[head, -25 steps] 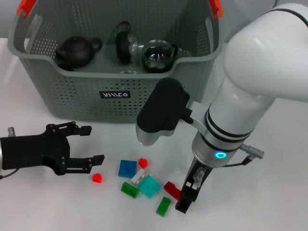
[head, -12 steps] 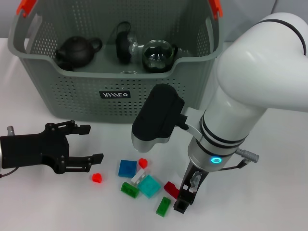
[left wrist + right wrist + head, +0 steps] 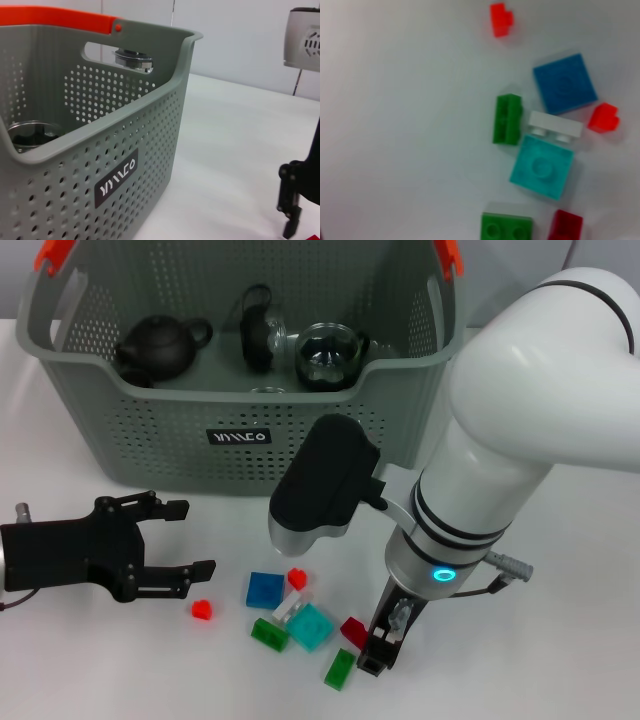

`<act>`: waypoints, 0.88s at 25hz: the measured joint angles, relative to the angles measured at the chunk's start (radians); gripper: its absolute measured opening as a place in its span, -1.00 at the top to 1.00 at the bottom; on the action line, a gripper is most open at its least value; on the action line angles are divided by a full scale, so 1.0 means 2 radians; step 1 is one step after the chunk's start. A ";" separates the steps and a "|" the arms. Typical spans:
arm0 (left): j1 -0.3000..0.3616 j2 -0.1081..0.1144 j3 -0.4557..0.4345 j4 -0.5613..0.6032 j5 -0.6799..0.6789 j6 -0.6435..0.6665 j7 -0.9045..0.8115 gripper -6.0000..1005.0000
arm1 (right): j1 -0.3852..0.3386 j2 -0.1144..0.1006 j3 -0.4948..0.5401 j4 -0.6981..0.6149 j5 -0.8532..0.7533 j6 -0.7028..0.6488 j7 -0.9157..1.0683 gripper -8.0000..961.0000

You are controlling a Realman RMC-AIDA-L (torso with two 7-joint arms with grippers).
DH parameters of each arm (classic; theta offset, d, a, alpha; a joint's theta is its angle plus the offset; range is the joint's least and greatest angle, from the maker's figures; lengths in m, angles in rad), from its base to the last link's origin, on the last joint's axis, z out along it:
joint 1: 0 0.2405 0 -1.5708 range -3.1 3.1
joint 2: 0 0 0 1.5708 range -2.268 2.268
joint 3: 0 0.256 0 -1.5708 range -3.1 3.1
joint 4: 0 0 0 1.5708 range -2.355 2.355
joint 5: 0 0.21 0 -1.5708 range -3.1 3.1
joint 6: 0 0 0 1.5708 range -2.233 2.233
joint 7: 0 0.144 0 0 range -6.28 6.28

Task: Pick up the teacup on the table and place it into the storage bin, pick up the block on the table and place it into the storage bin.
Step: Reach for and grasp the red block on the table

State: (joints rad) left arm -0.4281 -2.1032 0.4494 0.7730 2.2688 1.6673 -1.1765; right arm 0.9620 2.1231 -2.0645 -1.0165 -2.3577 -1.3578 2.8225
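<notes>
My table (image 3: 90,680) is plain white. Basket (image 3: 130,440) is grey-green, dotted all over with small holes, orange clips (image 3: 55,254) on the handles, black label (image 3: 238,437) with white lettering. Inside it: a matte black teapot (image 3: 158,346) and a clear glass pot (image 3: 330,353) with dark trim. Blocks: blue square (image 3: 265,590), teal square (image 3: 311,626), white brick (image 3: 287,608), two green bricks (image 3: 269,634), dark red brick (image 3: 354,631), two bright red bits (image 3: 203,610). My left gripper (image 3: 178,538) is black; my right arm (image 3: 500,460) is white with black bands and a cyan ring light.
</notes>
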 joint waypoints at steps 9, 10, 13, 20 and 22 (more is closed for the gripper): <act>0.000 0.001 0.000 0.000 0.000 0.000 0.000 -0.74 | 0.002 0.000 0.000 0.002 0.009 -0.002 0.001 0.05; 0.000 0.001 0.000 0.000 0.000 0.000 0.000 -0.74 | 0.003 0.000 0.000 0.004 0.008 -0.002 0.001 0.05; 0.001 0.001 0.000 0.000 0.001 0.000 0.000 -0.74 | 0.004 0.000 0.000 0.010 0.008 0.000 0.002 0.04; 0.002 0.000 0.000 0.000 0.001 0.000 0.000 -0.74 | 0.006 0.000 -0.001 0.013 0.009 0.000 0.002 0.09; 0.002 0.000 0.000 0.000 0.001 0.000 0.000 -0.74 | 0.006 0.000 -0.002 0.014 0.009 0.000 0.002 0.10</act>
State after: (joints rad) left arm -0.4248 -2.1031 0.4494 0.7730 2.2715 1.6678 -1.1766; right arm 0.9741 2.1231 -2.0684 -0.9895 -2.3398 -1.3570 2.8267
